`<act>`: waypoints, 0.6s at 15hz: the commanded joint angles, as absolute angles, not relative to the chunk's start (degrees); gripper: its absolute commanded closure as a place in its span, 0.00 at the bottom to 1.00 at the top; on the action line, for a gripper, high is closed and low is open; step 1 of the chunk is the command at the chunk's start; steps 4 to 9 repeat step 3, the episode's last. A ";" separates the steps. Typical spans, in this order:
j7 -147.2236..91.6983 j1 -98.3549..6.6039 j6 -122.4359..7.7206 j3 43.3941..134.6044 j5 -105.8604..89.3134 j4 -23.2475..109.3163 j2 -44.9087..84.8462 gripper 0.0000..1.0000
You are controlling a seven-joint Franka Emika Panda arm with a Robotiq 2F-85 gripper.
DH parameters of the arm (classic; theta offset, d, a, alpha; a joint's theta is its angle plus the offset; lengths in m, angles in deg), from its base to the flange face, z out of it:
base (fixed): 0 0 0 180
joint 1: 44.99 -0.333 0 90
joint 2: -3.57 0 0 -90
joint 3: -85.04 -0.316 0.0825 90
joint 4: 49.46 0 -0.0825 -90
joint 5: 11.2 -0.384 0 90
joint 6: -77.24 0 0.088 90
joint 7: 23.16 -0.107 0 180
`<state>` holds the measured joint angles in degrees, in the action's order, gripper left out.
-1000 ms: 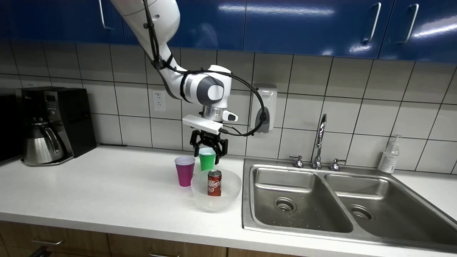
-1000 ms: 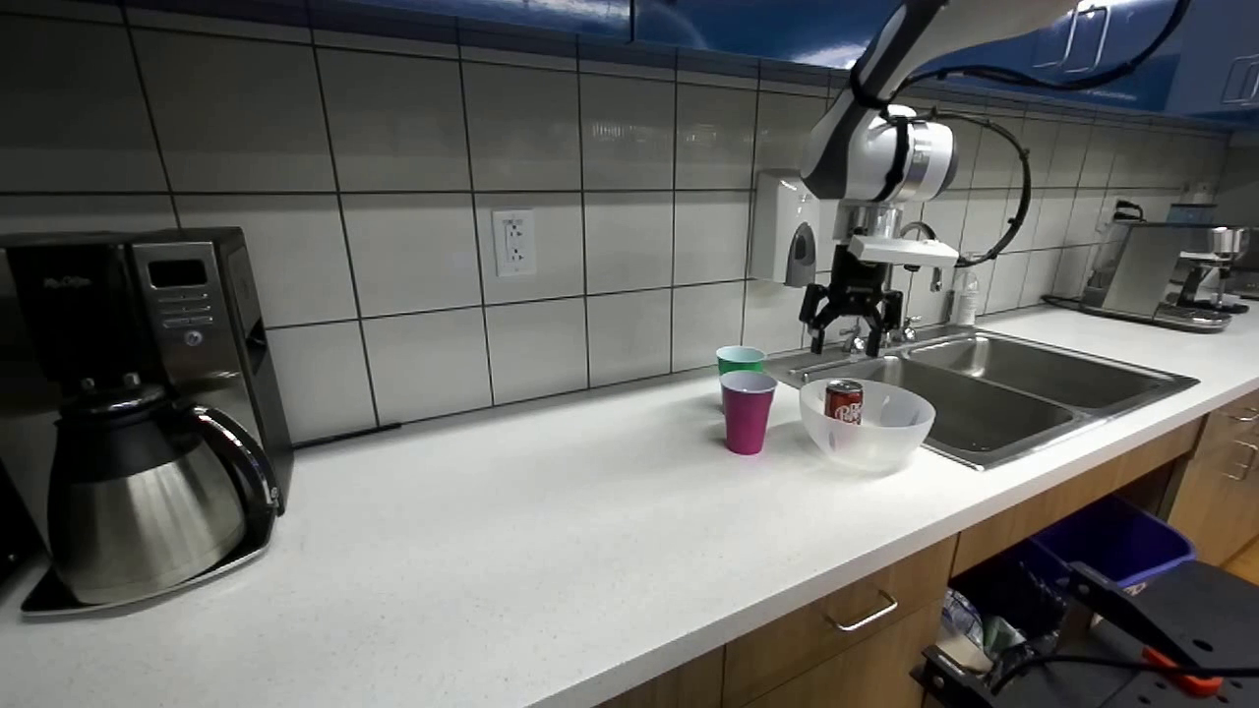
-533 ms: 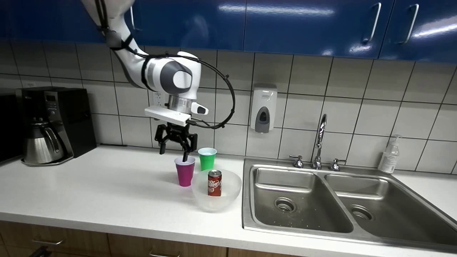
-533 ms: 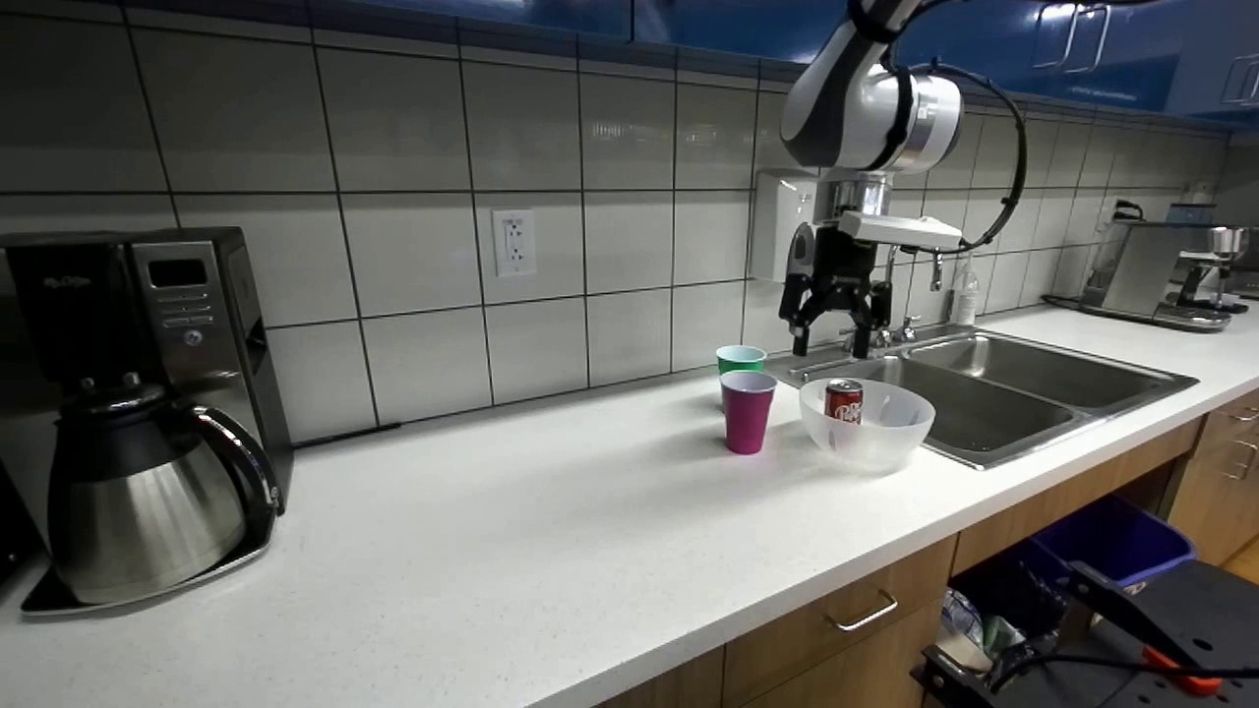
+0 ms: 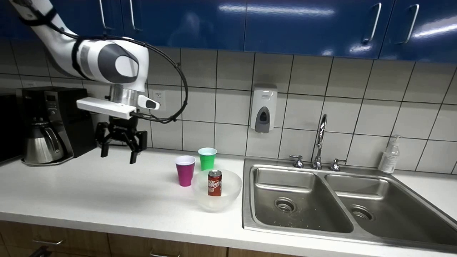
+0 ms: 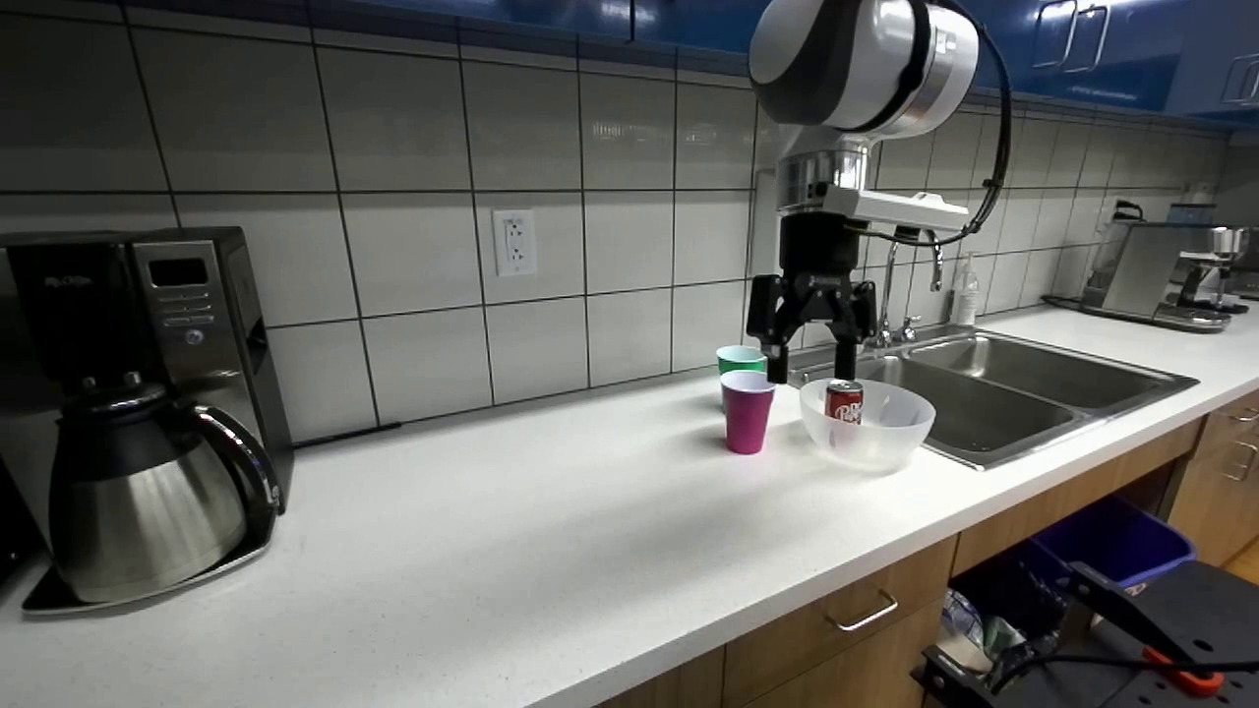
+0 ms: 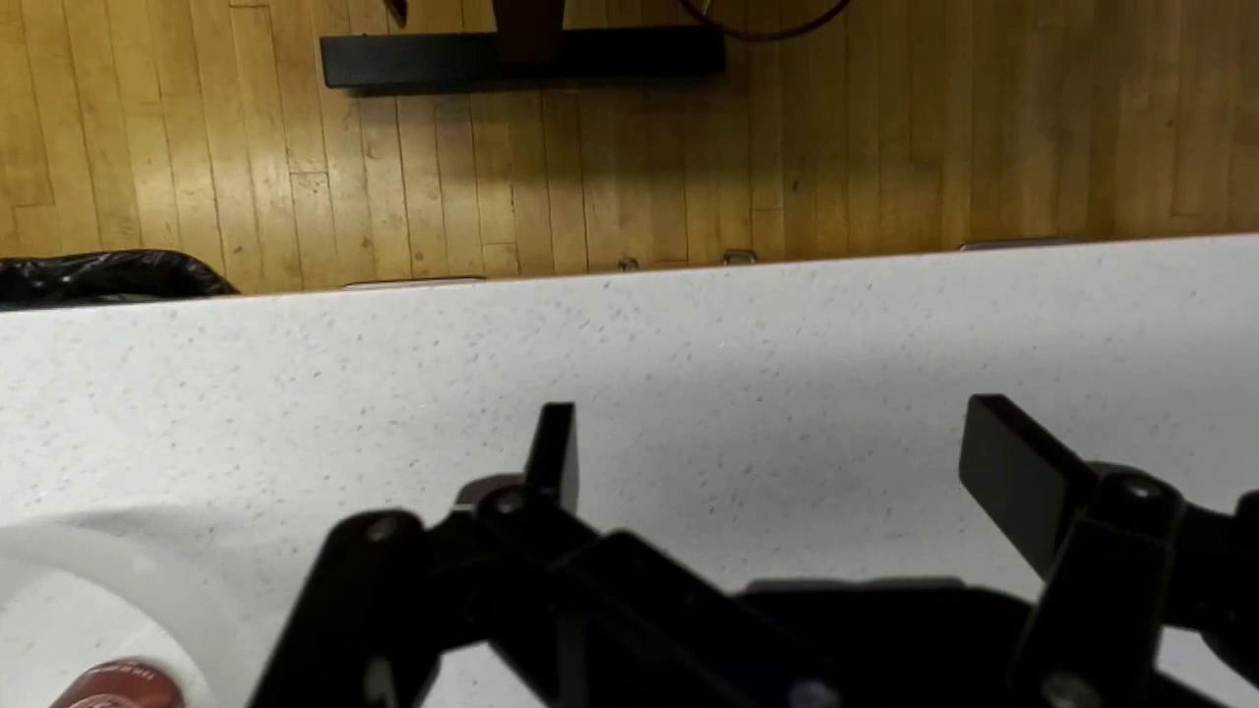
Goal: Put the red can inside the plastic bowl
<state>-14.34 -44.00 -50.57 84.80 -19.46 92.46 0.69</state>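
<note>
The red can (image 5: pixel 214 184) stands upright inside the translucent plastic bowl (image 5: pixel 230 198). Both also show in an exterior view, the can (image 6: pixel 844 401) partly behind the near wall of the bowl (image 6: pixel 890 442). In the wrist view part of the can (image 7: pixel 123 685) shows at the bottom left corner, within the bowl's rim (image 7: pixel 162 580). My gripper (image 5: pixel 119 157) is open and empty, in the air above the counter, well apart from the bowl. It also shows in an exterior view (image 6: pixel 811 366), and its spread fingers show in the wrist view (image 7: pixel 772 433) with only countertop between them.
A magenta cup (image 5: pixel 185 172) and a green cup (image 5: pixel 207 159) stand beside the bowl. The steel sink (image 5: pixel 300 200) lies on its far side. A coffee maker (image 6: pixel 148 413) stands at the counter's end. Blue cabinets (image 5: pixel 185 25) hang above, near the arm.
The open gripper has moved away from the bowl and cups, leftward toward the coffee maker in one view and nearer the camera in the other. The can and bowl stay put.
</note>
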 commanded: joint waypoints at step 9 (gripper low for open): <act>-16.37 -46.22 -50.37 83.93 -19.30 95.31 -2.60 0.00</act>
